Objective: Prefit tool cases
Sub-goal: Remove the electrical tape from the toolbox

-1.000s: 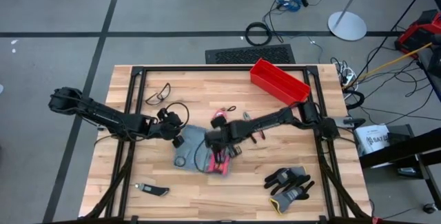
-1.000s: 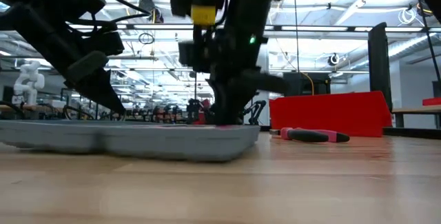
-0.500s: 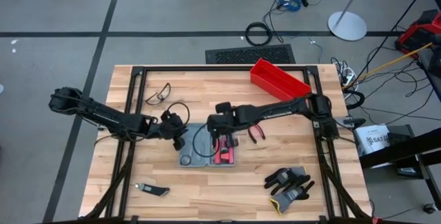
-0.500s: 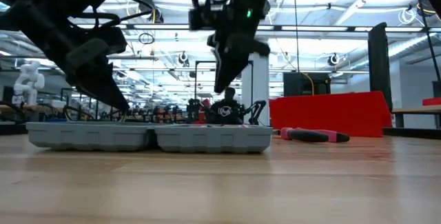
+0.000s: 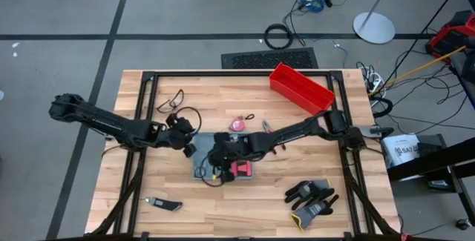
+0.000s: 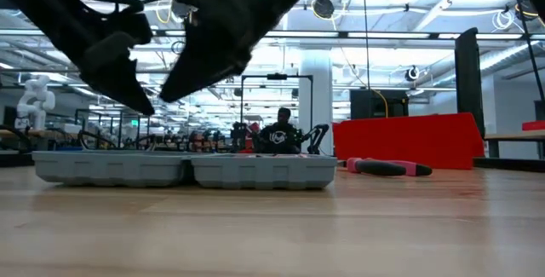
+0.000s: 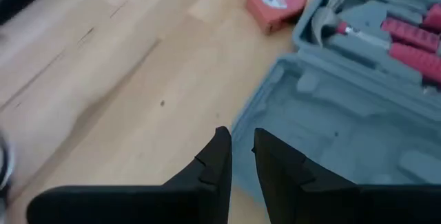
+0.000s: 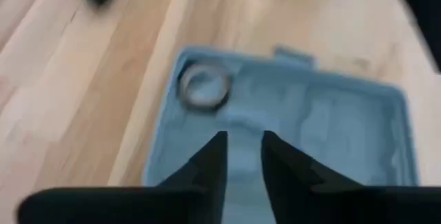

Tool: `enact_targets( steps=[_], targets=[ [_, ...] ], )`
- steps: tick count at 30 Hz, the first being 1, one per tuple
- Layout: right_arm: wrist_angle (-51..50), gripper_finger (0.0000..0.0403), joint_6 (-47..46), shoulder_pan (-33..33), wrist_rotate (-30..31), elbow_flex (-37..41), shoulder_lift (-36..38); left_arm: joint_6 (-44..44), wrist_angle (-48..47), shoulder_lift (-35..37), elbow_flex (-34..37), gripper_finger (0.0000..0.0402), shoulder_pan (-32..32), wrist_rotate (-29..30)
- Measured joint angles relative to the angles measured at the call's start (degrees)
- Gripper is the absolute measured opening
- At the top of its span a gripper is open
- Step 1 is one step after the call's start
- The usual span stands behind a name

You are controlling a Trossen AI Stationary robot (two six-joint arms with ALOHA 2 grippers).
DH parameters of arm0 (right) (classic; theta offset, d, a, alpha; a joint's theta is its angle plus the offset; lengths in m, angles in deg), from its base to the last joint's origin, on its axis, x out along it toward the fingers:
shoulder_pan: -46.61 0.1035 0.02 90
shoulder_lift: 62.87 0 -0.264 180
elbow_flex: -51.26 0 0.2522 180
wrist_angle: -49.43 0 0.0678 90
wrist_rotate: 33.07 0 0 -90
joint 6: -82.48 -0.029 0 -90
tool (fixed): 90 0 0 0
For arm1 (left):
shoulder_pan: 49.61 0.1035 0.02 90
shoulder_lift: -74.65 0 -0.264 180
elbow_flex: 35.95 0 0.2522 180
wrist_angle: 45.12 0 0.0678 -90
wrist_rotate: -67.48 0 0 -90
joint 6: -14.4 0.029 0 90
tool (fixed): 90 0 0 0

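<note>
The tool case [image 5: 223, 168] now lies flat and fully open on the middle of the wooden surface [image 5: 148, 189], both halves level where a second ago it sat tilted. At its left edge the left gripper [image 5: 187, 149] hovers with its jaws a narrow gap apart, gripping nothing. To the right, the right gripper [image 5: 216, 163] has swung over the case's left half with its jaws just parted and empty, red-handled tools [image 5: 241, 169] showing in the right half, so the case looks ready for the next tool from those lying beside it.
</note>
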Motion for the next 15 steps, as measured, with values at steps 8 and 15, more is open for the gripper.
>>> enact_targets(
  steps=[8,15],
  targets=[
    [11.8,0.0138,-2.2,-0.3,-4.1,0.0,-3.4,-2.9,-7.3,5.1,-3.1,0.0068,-0.7,13.8],
    [20.1,0.0133,-3.7,-0.6,-3.7,0.0,-7.0,-1.3,-7.0,9.7,-3.2,0.0068,-2.7,17.8]
  ],
)
